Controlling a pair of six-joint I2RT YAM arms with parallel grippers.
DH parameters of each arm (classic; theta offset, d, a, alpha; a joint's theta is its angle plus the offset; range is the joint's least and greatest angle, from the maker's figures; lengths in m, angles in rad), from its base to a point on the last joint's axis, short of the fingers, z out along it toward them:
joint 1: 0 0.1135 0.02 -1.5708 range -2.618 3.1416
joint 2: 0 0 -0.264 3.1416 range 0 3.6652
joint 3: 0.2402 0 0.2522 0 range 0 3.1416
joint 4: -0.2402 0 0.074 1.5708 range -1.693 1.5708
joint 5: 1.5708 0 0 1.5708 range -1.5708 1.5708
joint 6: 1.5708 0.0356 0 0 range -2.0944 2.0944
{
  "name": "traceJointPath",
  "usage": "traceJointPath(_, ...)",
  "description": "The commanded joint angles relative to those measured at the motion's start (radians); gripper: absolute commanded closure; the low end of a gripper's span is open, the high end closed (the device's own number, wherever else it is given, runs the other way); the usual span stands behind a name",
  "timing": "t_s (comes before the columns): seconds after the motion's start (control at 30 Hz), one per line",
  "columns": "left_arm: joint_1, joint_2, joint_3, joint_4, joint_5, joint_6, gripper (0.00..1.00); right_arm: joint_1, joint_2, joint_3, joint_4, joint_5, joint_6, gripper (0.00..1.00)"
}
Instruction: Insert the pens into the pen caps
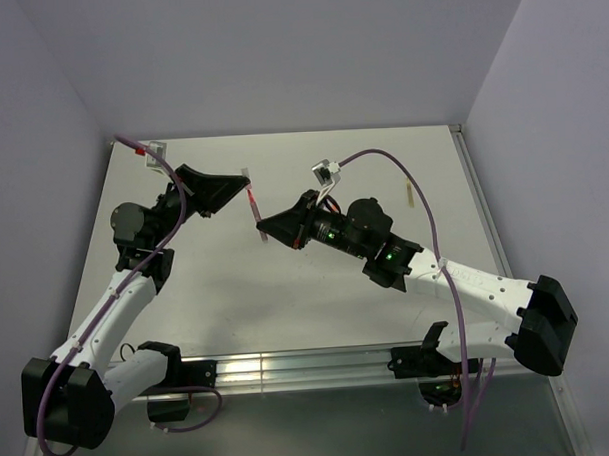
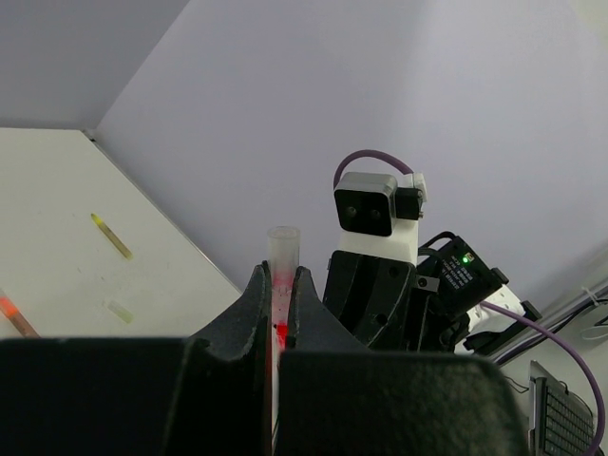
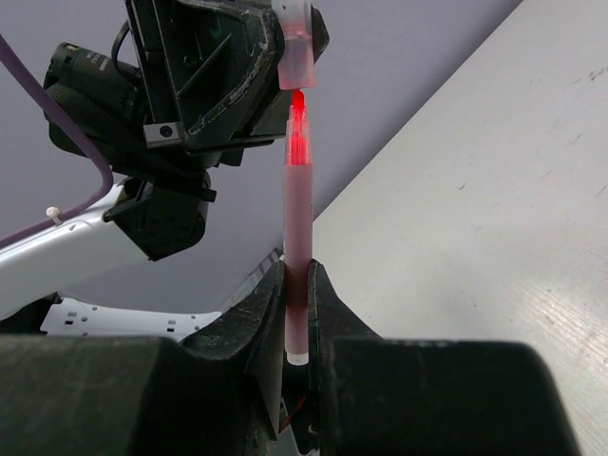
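Note:
My right gripper (image 3: 296, 275) is shut on the lower end of a pink pen (image 3: 298, 214), which stands up out of the jaws. Its bright red tip points at the mouth of a pale translucent pen cap (image 3: 295, 59) and sits just at the opening. My left gripper (image 2: 282, 275) is shut on that pen cap (image 2: 283, 249), and a red glow shows inside the tube. In the top view the left gripper (image 1: 245, 190) and right gripper (image 1: 265, 227) meet above the table's middle, with the pen (image 1: 256, 212) between them.
A tan-olive pen (image 1: 410, 196) lies on the white table (image 1: 368, 316) at the right. In the left wrist view that tan-olive pen (image 2: 112, 236), a small pale yellow-green cap (image 2: 120, 311) and an orange-red pen (image 2: 11, 315) lie on the table. Grey walls close in three sides.

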Motion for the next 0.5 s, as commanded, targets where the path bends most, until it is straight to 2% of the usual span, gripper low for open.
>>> traceJointPath(0.0, -0.005, -0.004, 0.005, 0.027, -0.002, 0.018, 1.00, -0.003, -0.023, 0.050, 0.012, 0.019, -0.020, 1.00)
traceJointPath(0.47, -0.011, -0.004, 0.005, 0.010, -0.002, 0.030, 1.00, -0.005, -0.036, 0.048, 0.004, 0.036, -0.028, 1.00)
